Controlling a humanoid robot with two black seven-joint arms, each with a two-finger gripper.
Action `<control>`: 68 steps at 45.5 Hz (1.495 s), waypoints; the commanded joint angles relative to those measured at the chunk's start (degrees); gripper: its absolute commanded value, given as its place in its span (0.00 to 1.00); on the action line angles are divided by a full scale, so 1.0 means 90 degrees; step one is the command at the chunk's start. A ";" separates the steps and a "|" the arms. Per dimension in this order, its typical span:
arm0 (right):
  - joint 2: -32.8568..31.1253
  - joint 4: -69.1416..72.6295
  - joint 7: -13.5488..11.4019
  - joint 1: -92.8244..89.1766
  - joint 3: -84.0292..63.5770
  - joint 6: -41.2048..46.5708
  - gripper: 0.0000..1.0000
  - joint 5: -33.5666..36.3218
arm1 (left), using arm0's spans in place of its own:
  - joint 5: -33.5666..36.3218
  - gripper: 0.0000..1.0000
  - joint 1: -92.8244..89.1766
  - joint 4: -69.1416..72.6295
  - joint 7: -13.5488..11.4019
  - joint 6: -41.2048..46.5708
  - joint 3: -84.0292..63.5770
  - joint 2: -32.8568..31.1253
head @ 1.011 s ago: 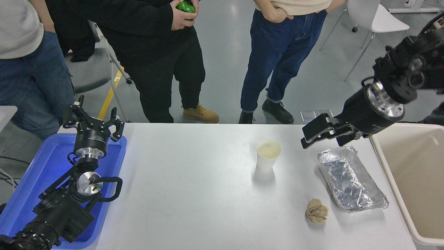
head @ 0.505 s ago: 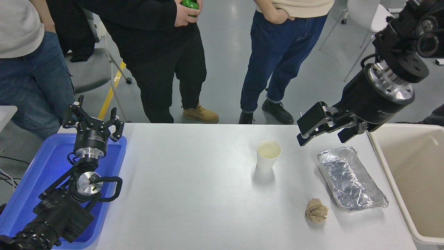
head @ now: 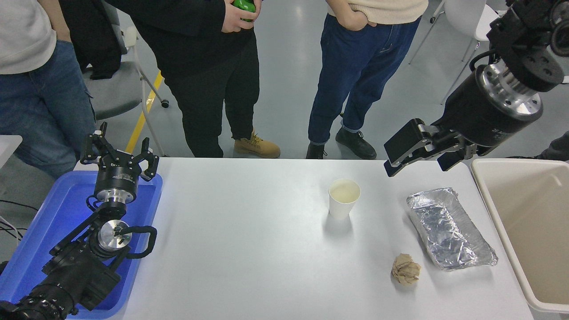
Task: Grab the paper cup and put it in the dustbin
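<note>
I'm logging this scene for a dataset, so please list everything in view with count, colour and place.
paper cup: 1, white, upright at table centre-right
foil tray: 1, silver, right of the cup
paper ball: 1, brown, crumpled, near edge beside the tray
dustbin: 1, beige, right edge
blue tray: 1, blue, left edge
table: 1, white
people: 3, standing at far side; one holds a green object
chairs: 2, far side
left claw: black, open, parked over the blue tray
right claw: black, open, above the table's far right, empty
</note>
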 commanded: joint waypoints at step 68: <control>0.1396 -0.5301 -0.1272 -0.7344 0.2642 -0.3757 1.00 -0.0486 | 0.0001 0.99 -0.0003 0.0000 -0.0009 0.0000 0.0001 0.0000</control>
